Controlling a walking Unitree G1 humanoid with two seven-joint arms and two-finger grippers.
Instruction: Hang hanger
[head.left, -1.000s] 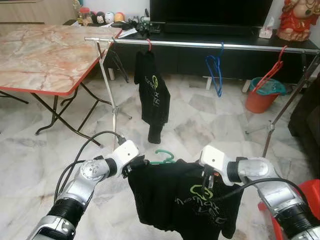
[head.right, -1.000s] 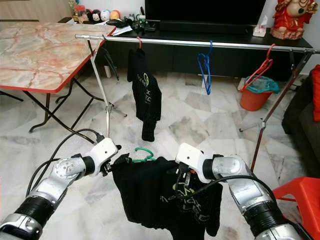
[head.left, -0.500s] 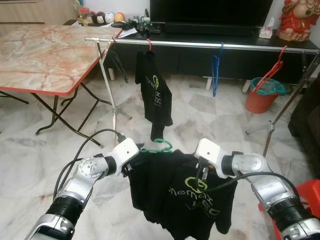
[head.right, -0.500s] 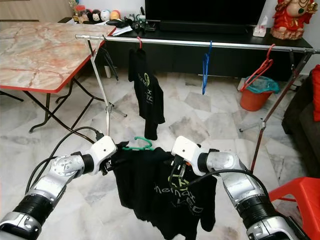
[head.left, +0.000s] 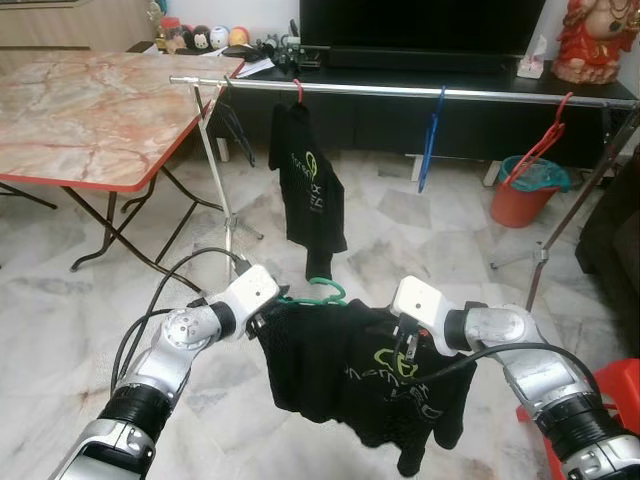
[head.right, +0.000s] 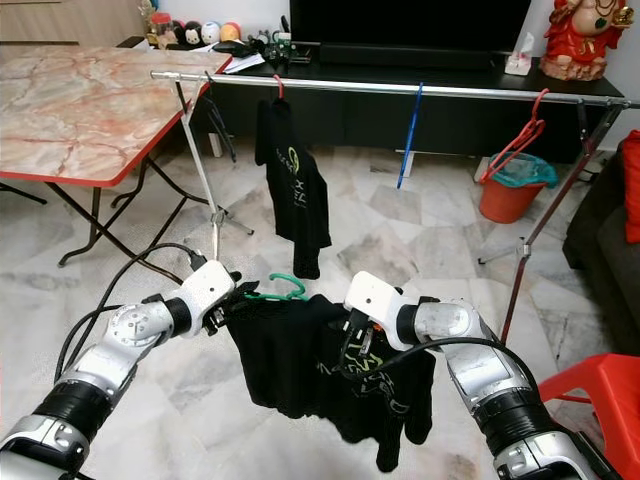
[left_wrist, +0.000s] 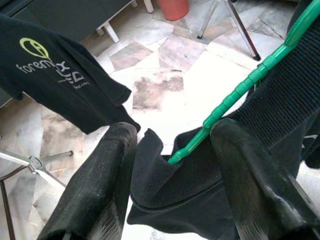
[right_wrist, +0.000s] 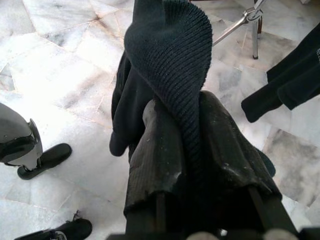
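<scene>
The left pincer (left_wrist: 172, 165) is gripping one end of the green plastic hanger (head.left: 318, 292) through the shoulder of the black knit shirt with green lettering (head.left: 350, 375) draped on it, its fingers parted around the bunched cloth. The right pincer (right_wrist: 192, 145) is clamping the shirt's other shoulder, fingers pressed tight on the fabric. Hanger and shirt are hanging between both pincers, above the marble floor (head.left: 60, 300), in front of and below the long silver clothes rail (head.left: 400, 90).

green hanger (head.left: 322, 292), black shirt (head.left: 340, 375)
</scene>
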